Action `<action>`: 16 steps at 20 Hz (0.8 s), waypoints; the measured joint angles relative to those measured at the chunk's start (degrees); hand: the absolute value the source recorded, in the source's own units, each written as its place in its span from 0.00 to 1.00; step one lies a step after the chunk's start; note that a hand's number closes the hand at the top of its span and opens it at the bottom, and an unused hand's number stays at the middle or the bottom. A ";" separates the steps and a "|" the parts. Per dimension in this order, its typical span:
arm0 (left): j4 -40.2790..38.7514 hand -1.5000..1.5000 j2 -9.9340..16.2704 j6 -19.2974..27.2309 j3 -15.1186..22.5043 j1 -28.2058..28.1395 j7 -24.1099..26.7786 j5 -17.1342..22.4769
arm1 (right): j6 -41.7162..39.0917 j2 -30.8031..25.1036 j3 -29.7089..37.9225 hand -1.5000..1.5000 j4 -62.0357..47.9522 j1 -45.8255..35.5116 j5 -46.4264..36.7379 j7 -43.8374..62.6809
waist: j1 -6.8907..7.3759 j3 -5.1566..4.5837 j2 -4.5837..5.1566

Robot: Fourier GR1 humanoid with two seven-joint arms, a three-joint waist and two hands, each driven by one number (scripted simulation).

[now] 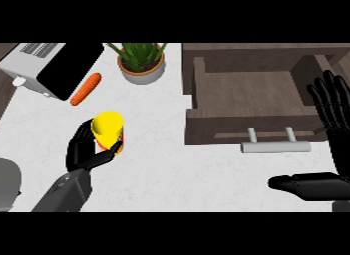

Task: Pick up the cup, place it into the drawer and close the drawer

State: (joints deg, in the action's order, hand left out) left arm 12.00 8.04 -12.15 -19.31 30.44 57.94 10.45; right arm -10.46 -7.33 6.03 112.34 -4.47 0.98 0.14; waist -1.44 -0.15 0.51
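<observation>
A yellow cup [108, 125] with a red band low on it stands on the white counter at the left. My left hand [84, 151] is curled round its lower part, fingers on its left side and thumb on the right. The dark wooden drawer [207, 127] is pulled open at the upper right, its inside bare, with a silver handle [275, 147] on its front. My right hand [338, 124] is open at the right edge, fingers straight and pointing up beside the drawer's right side, thumb stretched out to the left.
A potted plant [141, 61] stands at the back, left of the drawer. An orange carrot [86, 88] lies beside a grey and black toaster [49, 67] at the back left. A grey object [1, 182] shows at the lower left edge.
</observation>
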 measured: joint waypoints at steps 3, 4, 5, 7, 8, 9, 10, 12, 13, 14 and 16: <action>0.41 1.00 0.14 -2.48 -0.25 0.50 -1.21 0.70 | -0.22 -0.13 0.12 0.00 0.15 0.47 0.08 -0.02 | 0.03 -0.01 -0.01; 0.81 1.00 -0.32 -3.03 -0.13 0.51 -1.28 0.75 | -0.05 -0.03 -0.01 0.00 -0.29 0.22 -0.25 -0.10 | 0.15 -0.01 -0.03; 1.09 1.00 -0.42 -3.61 -0.28 0.65 -1.43 1.05 | -0.15 -0.04 0.08 0.00 -0.67 0.46 -0.36 -0.68 | 0.15 -0.02 -0.02; 1.95 1.00 -0.71 -4.10 -0.08 0.20 -1.06 1.03 | 0.23 0.38 -0.49 0.00 -1.01 0.50 -1.15 -0.78 | 0.27 0.00 -0.04; 2.06 1.00 -0.10 -4.48 -0.25 0.14 -1.11 1.18 | 0.26 0.17 -0.17 0.00 -1.78 -0.32 -1.09 -0.71 | 0.29 -0.01 0.01; 2.26 1.00 0.34 -4.86 -0.26 -0.30 -1.01 1.20 | 0.36 0.03 -0.10 0.00 -2.70 -0.87 -1.50 -1.01 | 0.35 -0.02 0.03; 2.41 1.00 1.31 -5.52 -0.53 -0.68 -1.18 1.46 | 0.26 -0.06 0.02 0.00 -2.79 -0.89 -1.41 -1.11 | 0.32 -0.02 0.06; 2.68 1.00 2.05 -6.06 -0.60 -1.67 -0.94 1.51 | 0.07 -0.14 0.03 0.00 -2.44 -0.74 -1.28 -1.21 | 0.26 -0.03 0.04; 3.20 1.00 2.05 -6.04 -0.53 -2.12 -0.61 1.48 | 0.00 -0.26 0.07 0.00 -1.80 -0.56 -1.11 -0.61 | 0.29 -0.02 -0.02; 3.65 1.00 2.60 -6.34 -0.63 -2.31 -0.67 1.63 | 0.11 -0.12 -0.05 0.00 -2.10 -0.73 -1.31 -0.83 | 0.36 -0.03 -0.03; 4.75 1.00 3.09 -6.53 -0.39 -2.79 -0.37 1.46 | 0.85 0.27 -0.27 0.00 -1.83 -1.57 -1.63 0.01 | 0.48 -0.02 -0.08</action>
State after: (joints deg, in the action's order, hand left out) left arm 16.76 11.14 -18.67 -19.70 27.65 57.58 11.91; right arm -9.60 -7.06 5.76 110.51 -6.04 -0.66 0.14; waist -0.96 -0.17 0.43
